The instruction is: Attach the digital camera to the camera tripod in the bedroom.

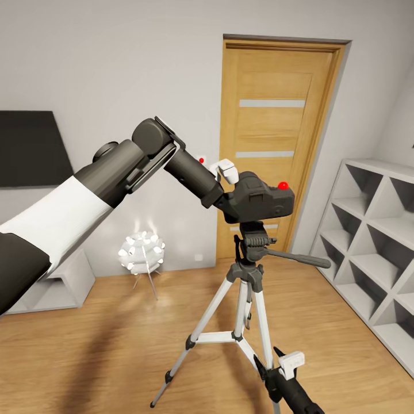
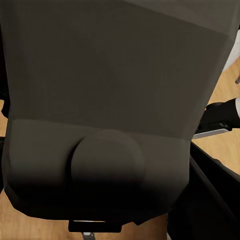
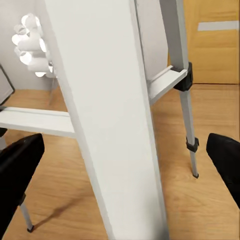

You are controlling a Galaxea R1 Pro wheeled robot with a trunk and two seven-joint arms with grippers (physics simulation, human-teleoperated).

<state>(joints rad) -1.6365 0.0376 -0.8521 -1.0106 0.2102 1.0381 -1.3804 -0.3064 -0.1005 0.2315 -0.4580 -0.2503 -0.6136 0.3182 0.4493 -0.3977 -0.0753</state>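
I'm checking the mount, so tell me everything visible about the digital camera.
The digital camera is a small matte-black body with a top hump and a bright red round button. It sits level directly above the camera tripod head, apparently resting on it. The left gripper holds it from the side; up close its dark body blocks the left wrist view.

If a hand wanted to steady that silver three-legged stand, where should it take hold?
Probably one thin silver-grey leg of the tall camera tripod, gripped from the front, near the leg braces. The legs are slim, bare and splayed apart, while the dark head on top carries the matte-black digital camera and a long handle.
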